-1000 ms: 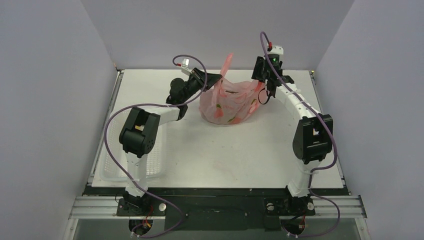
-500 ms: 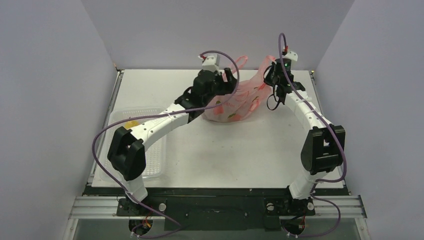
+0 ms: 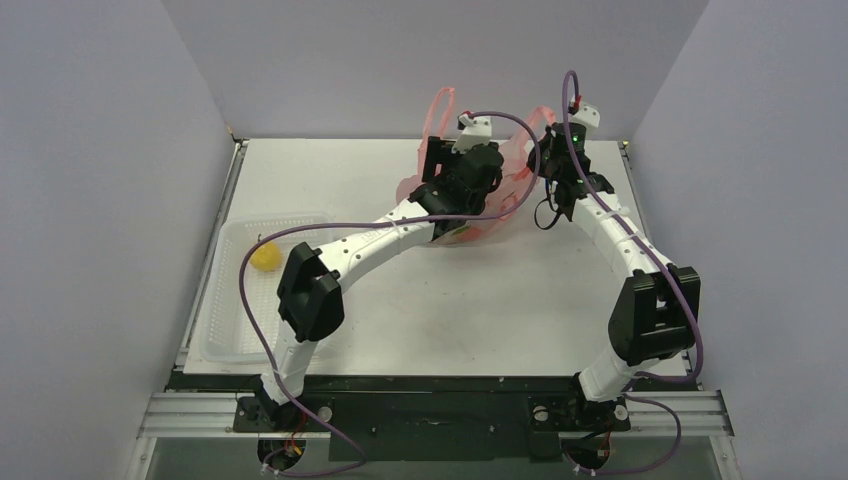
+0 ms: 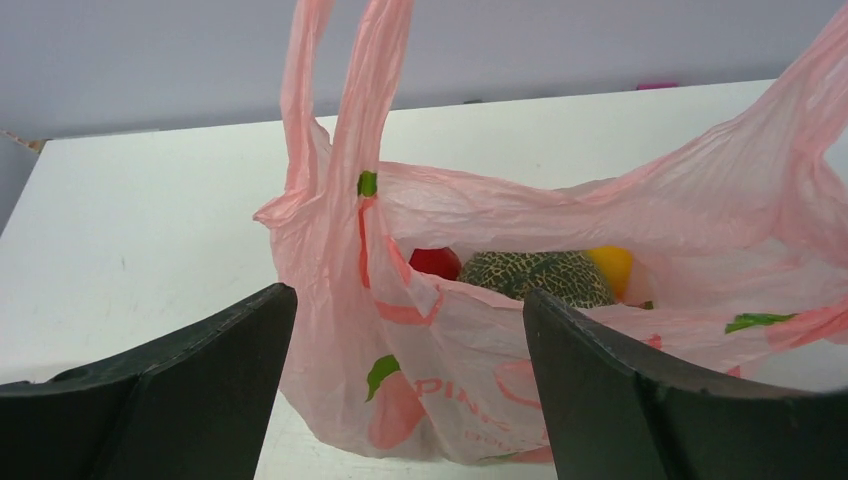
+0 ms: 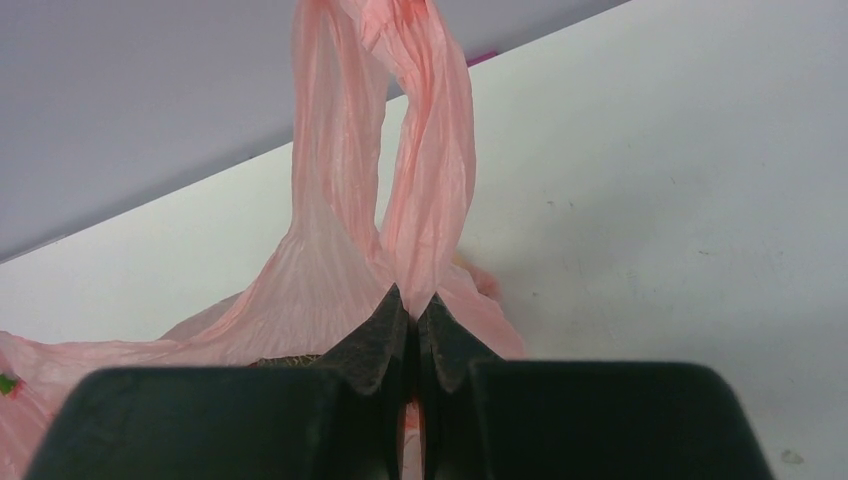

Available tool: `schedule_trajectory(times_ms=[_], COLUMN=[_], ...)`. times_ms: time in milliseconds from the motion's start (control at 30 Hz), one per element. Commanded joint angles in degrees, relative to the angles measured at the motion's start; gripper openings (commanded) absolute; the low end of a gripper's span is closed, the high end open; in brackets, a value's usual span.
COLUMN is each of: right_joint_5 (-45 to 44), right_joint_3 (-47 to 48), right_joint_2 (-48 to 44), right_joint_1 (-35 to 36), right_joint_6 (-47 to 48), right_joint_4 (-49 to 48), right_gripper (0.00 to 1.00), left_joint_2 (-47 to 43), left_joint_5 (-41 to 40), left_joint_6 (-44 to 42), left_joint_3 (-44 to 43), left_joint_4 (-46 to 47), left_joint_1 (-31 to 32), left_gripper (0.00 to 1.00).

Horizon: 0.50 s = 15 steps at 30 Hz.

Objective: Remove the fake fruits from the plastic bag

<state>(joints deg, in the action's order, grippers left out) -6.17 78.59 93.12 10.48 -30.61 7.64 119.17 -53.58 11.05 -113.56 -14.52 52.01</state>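
Right pincer clamps plastic bag handle (props mouth open) | left pincer wide, facing fake fruits inside

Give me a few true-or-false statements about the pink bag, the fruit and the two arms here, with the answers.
1. The right tool is pinched shut on a handle of the pink bag. True.
2. The left tool is shut. False: it stands wide open, facing the bag's mouth, holding nothing.
3. A yellow fruit lies in the clear tray. True.
4. The bag is empty. False: a red fruit, a green netted one and a yellow one show inside.
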Motion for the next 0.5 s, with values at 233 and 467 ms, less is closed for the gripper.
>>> schedule_trajectory(times_ms=[233,467], right_joint_5=[-0.9,-1.1], right_joint_3=[-1.0,-1.9], right_joint_2=[-3.4,-5.0], right_joint_1=[0.1,0.1], right_joint_6=[-1.1,-0.6], right_joint_4=[-3.3,-3.1], right_gripper=[0.0,0.0], left_joint_2=[7.7,13.1], left_joint_5=[6.7,9.4], left_joint_6=[8.1,9.1], left_joint_3=[-19.8,-25.0], left_joint_4=[-16.5,-16.7], left_joint_1=[-5.4,-8.3], left_gripper=[0.81,0.68])
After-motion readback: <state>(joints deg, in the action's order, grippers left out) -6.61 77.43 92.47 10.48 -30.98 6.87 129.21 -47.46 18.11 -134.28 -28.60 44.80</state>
